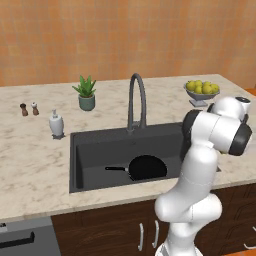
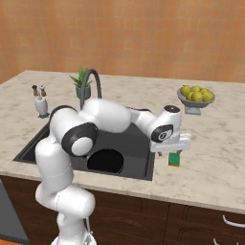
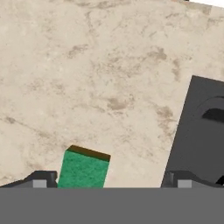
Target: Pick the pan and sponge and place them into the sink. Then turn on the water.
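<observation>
On the tabletop (image 2: 210, 158) right of the sink (image 1: 90, 150), I hold the fingers (image 3: 41, 179) spread wide, empty, with the sponge (image 2: 174, 159) beside one tip. The pan (image 1: 147, 167) already lies in the basin. If I close off-centre, I judge the sponge could squirt aside. I read no labels anywhere.
</observation>
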Tool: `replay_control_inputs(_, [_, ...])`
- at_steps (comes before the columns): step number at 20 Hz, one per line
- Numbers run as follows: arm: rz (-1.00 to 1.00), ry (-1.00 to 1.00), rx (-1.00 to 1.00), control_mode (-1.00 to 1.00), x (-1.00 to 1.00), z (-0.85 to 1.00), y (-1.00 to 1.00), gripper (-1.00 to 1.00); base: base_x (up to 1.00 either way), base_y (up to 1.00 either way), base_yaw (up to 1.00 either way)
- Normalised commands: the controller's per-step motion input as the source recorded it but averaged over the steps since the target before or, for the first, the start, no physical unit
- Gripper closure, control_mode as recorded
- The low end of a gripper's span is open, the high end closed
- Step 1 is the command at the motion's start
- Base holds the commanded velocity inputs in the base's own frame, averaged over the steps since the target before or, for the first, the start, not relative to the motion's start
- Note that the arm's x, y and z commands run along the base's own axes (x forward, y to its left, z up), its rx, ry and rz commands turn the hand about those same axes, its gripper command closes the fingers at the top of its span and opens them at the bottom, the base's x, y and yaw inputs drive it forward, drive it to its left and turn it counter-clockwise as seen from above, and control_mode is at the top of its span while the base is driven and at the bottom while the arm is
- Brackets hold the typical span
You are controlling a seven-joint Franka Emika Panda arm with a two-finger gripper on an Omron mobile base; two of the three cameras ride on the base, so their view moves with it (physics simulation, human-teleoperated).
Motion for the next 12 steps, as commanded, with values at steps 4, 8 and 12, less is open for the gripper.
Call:
replay_control_inputs(4, [-0.08,0.00,0.01,-1.00,0.22,-0.21,-0.01,-1.00,0.00,0.00,0.00])
replay_control_inputs(8, [-0.08,0.00,0.02,-1.00,0.24,-0.22,-0.02,-1.00,0.00,0.00,0.00])
replay_control_inputs(12, [-0.08,0.00,0.03,-1.00,0.19,-0.24,-0.10,-1.00,0.00,0.00,0.00])
